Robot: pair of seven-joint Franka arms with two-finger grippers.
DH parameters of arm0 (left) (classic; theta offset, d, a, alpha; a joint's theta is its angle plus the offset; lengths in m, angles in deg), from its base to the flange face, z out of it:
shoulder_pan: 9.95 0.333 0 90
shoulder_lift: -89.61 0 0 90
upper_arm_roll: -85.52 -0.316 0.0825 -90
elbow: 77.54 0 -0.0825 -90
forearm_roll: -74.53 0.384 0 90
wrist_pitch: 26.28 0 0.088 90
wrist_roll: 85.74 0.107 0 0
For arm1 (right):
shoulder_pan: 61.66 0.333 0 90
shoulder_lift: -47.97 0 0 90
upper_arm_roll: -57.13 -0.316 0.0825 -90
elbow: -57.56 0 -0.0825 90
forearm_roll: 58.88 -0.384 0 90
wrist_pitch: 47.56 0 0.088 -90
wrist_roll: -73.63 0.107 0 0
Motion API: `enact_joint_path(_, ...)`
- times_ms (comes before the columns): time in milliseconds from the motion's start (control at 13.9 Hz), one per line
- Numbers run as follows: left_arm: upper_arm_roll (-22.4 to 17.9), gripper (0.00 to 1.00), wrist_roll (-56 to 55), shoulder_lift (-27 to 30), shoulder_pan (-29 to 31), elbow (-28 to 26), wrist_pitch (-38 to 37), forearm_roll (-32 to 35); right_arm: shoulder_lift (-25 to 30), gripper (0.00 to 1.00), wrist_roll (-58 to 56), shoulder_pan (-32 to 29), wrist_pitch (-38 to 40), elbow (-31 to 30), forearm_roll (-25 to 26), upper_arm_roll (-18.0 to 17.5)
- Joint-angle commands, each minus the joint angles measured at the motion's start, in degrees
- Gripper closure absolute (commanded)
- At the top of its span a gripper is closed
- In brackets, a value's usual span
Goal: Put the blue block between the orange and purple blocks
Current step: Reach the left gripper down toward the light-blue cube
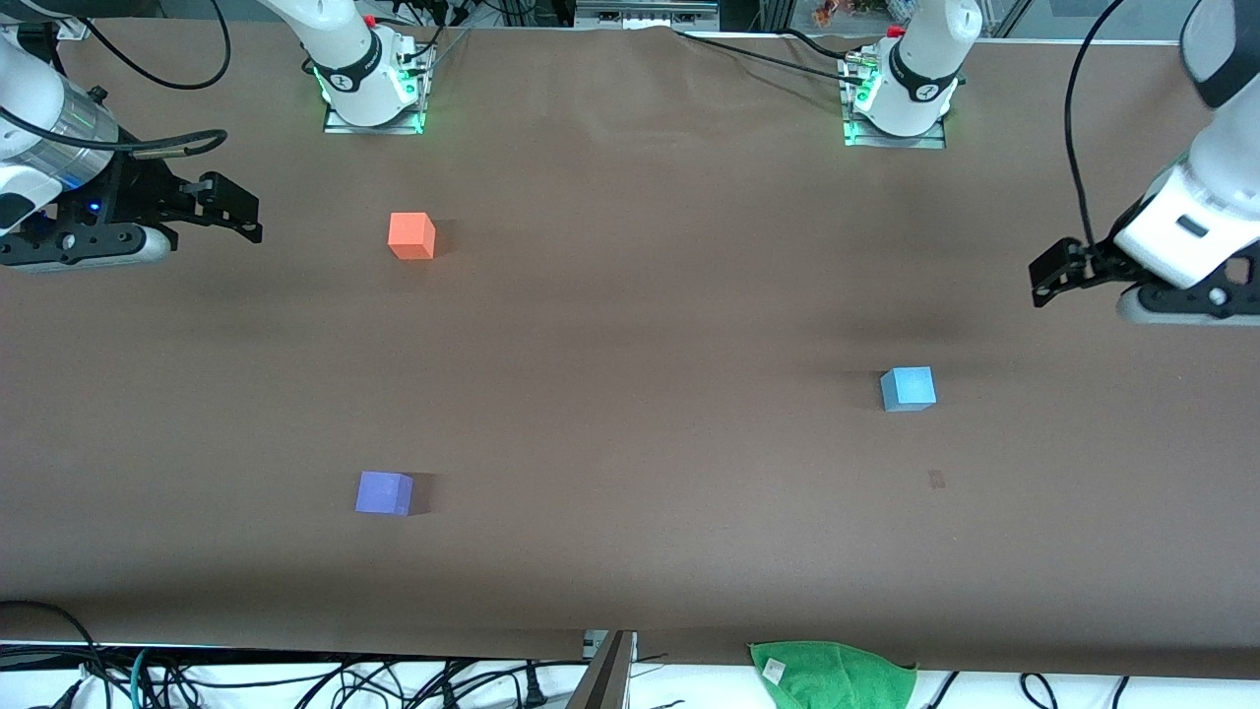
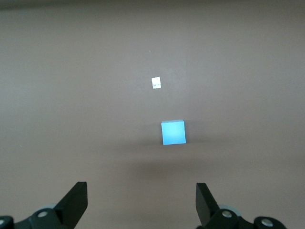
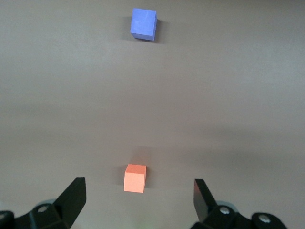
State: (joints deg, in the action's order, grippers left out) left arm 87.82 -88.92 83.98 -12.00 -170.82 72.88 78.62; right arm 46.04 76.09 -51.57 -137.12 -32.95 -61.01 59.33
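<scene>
Blue block (image 1: 908,388) alone toward left arm's end, orange block (image 1: 411,235), purple block (image 1: 384,492) (nearer camera)

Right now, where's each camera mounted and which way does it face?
Front: high across the table, facing both bases; sees the orange block, purple block, blue block, both arms.
Left wrist: on the left arm, looking down past the open left pincer at the blue block.
Right wrist: past the open right pincer at orange and purple.
Shared: every block appears in front too.
</scene>
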Motion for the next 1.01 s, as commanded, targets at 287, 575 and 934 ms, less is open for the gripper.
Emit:
enact_joint_path(287,0.08,0.00,-0.24,-7.29,-1.03,-7.33,14.25,-2.86,0.17,0.00,0.88,0.11,0.79,0.43,0.46,-0.01)
enact_joint_path(575,0.08,0.00,-0.16,-10.35,-1.73,-17.90,30.01,-2.77,0.09,0.00,0.88,0.11,0.79,0.43,0.46,-0.01)
enact_joint_path(934,0.08,0.00,-0.16,-17.57,-1.99,-21.24,40.48,-2.68,0.09,0.00,0.88,0.11,0.79,0.43,0.46,-0.01)
